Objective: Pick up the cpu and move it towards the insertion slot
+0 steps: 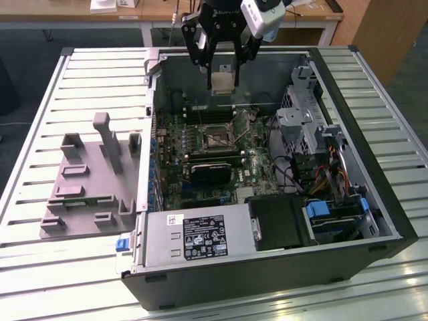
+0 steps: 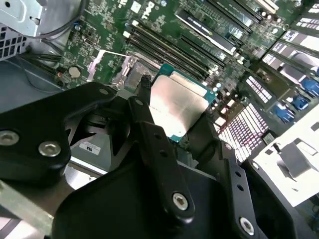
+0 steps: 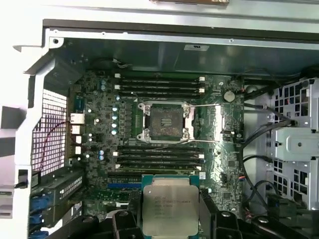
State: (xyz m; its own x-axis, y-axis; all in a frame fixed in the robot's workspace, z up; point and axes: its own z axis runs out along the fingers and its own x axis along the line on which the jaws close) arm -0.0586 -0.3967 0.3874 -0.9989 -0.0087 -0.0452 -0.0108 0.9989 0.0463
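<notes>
My gripper (image 1: pixel 223 75) is shut on the cpu (image 1: pixel 223 83), a thin square chip with a pale metal top, and holds it in the air above the far side of the open computer case. The insertion slot (image 1: pixel 215 137), a dark square socket in a shiny metal frame, lies on the green motherboard below and nearer the camera, uncovered. In the first wrist view the cpu (image 3: pixel 169 205) hangs between the black fingers (image 3: pixel 219 221), apart from the insertion slot (image 3: pixel 167 122). In the second wrist view the cpu (image 2: pixel 177 105) sits clamped at its edges, with the slot's frame (image 2: pixel 115 69) beyond it.
Long black memory slots (image 3: pixel 159 84) run on both sides of the socket. A thin wire lever (image 3: pixel 209 105) sticks out beside it. Drive cages and cables (image 1: pixel 314 134) fill the exterior view's right of the case. A grey plastic fixture (image 1: pixel 87 177) lies on the slatted table (image 1: pixel 40 134).
</notes>
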